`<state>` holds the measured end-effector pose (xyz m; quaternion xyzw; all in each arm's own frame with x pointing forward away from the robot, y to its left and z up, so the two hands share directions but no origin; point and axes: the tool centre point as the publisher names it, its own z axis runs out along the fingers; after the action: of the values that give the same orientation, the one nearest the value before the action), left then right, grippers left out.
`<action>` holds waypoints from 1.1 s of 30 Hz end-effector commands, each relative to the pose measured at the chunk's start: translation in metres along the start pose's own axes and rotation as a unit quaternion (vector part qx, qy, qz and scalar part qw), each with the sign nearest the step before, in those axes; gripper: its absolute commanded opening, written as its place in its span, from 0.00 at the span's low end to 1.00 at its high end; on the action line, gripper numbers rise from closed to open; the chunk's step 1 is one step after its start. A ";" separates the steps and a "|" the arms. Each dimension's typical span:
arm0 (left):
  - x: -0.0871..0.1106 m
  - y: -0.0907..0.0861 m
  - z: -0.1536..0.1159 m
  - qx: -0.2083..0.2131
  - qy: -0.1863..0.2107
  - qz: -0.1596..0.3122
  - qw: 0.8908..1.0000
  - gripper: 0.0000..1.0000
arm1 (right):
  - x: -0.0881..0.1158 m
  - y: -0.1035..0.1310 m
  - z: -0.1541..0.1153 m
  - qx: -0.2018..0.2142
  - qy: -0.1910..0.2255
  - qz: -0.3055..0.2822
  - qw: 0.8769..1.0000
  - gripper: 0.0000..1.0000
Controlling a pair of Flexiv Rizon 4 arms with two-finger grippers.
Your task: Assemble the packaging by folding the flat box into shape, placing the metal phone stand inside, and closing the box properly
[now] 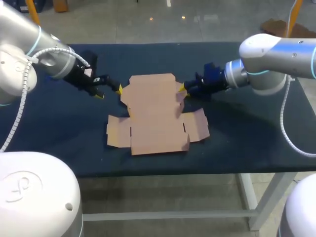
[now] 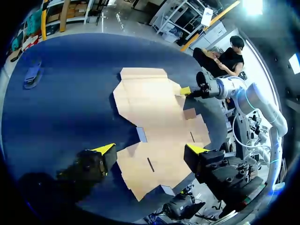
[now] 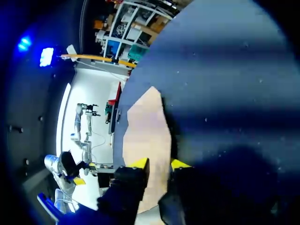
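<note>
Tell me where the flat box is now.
Head view: the flat box lies mid-table, between the left claw at its left edge and the right claw at its right.

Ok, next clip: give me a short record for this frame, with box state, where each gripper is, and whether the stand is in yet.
box state: cardboard box lies flat and unfolded on the table
left gripper: left gripper open wide, at the box's left edge
right gripper: right gripper at the box's right edge, opposite the left one; partly open, whether closing cannot be told
phone stand: not made out in any view
progress: folding not yet begun
</note>
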<state>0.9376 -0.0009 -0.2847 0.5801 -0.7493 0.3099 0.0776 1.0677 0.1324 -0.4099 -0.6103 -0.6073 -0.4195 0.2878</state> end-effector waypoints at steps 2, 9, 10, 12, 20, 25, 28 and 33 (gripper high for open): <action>-0.001 0.004 -0.002 -0.004 0.016 0.006 1.000 1.00 | 0.003 -0.007 -0.006 -0.015 0.011 -0.012 1.000 0.11; 0.000 0.006 0.000 -0.016 0.043 0.022 0.999 1.00 | 0.014 -0.008 -0.014 -0.036 0.019 -0.031 0.999 0.00; 0.000 0.006 0.000 -0.018 0.048 0.026 0.998 1.00 | 0.015 -0.007 -0.015 -0.040 0.021 -0.033 0.998 0.00; 0.002 0.006 0.001 -0.016 0.057 0.034 0.998 1.00 | 0.017 -0.007 -0.018 -0.045 0.027 -0.039 0.998 0.00; 0.009 0.002 0.004 -0.015 0.065 0.077 0.995 1.00 | 0.028 -0.007 -0.026 -0.049 0.052 -0.051 0.996 0.00; 0.009 0.002 0.004 -0.015 0.065 0.077 0.995 1.00 | 0.028 -0.007 -0.026 -0.049 0.052 -0.051 0.996 0.00; 0.009 0.002 0.004 -0.015 0.065 0.077 0.995 1.00 | 0.028 -0.007 -0.026 -0.049 0.052 -0.051 0.996 0.00; -0.001 0.002 0.027 -0.024 0.043 0.067 0.997 1.00 | 0.028 -0.007 -0.026 -0.049 0.052 -0.051 0.996 0.00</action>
<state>0.9347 -0.0046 -0.2937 0.5085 -0.7881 0.3305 0.1048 1.0533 0.1255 -0.3732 -0.5720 -0.6007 -0.4927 0.2633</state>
